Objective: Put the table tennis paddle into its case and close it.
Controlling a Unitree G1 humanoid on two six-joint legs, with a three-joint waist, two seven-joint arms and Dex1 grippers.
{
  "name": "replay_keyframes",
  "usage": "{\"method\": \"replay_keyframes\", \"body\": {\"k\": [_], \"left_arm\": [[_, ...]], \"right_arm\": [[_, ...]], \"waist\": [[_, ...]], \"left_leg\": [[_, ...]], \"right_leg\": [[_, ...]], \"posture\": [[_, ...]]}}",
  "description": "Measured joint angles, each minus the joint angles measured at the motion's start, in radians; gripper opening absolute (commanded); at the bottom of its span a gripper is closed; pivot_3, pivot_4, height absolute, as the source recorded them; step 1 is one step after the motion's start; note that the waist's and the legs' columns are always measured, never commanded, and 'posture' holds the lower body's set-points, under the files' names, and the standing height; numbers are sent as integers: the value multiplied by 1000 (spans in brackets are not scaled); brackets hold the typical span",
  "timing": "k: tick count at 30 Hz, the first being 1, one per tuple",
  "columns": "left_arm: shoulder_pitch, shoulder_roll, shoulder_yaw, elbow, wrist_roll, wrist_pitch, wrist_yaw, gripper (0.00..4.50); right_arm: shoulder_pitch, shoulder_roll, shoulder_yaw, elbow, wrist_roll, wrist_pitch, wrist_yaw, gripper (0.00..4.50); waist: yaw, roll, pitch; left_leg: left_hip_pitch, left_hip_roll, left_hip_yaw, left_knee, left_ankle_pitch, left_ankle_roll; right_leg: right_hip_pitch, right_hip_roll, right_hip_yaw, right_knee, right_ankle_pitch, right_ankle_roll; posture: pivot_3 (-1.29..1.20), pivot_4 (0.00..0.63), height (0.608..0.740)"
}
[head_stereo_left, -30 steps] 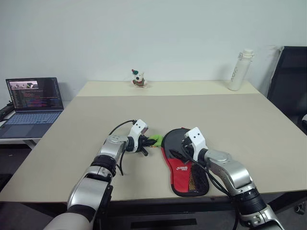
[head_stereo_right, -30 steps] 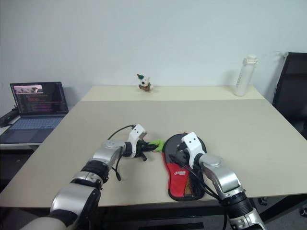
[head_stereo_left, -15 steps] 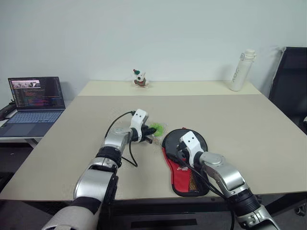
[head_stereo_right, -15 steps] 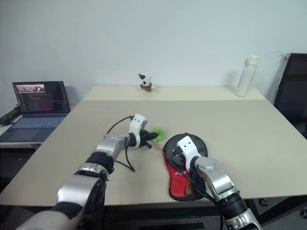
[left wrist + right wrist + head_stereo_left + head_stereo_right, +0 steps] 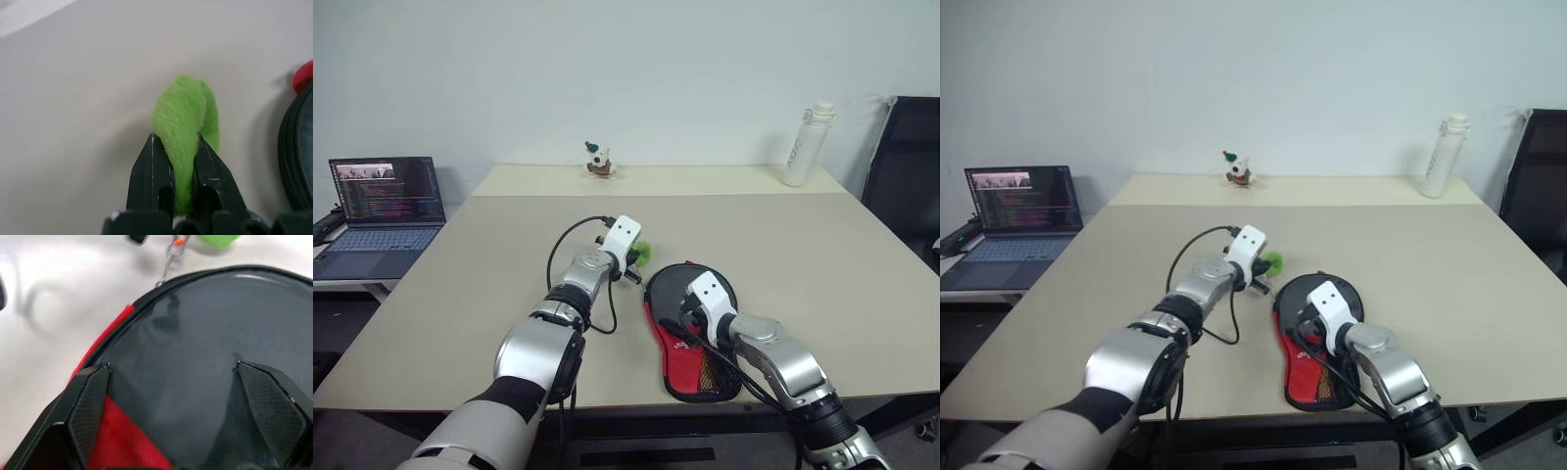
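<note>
The left gripper (image 5: 175, 161) is clamped on a fuzzy green ring (image 5: 185, 131), pinched between its two black tapered fingers. Just to its right the case (image 5: 690, 338) lies flat on the matte beige table (image 5: 489, 255) — black fabric, rounded head, red panel. The right gripper (image 5: 188, 406) is spread wide above the smooth, glossy black cover of the table tennis paddle (image 5: 215, 347) case — nothing is gripped.

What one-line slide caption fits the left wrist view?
Left gripper shut on a fuzzy green ring above the beige table, the black case edge beside it.
</note>
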Motion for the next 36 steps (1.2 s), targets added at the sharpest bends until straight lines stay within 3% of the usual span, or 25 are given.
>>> {"method": "replay_keyframes", "body": {"k": [20, 36], "left_arm": [[-56, -60, -244, 34, 349, -200, 140, 23], [-109, -152, -437, 57, 571, -304, 260, 23]], "right_arm": [[147, -64, 3, -245, 0, 136, -14, 4500], [243, -45, 4, -382, 0, 204, -86, 4500]], "waist": [[5, -5, -3], [6, -8, -5]], "left_leg": [[0, 0, 0, 0, -1, -1], [-2, 0, 0, 0, -2, -3]], "right_leg": [[1, 0, 0, -2, 0, 1], [1, 0, -1, -5, 0, 1]], "posture": [[0, 150, 740], [0, 150, 740]]}}
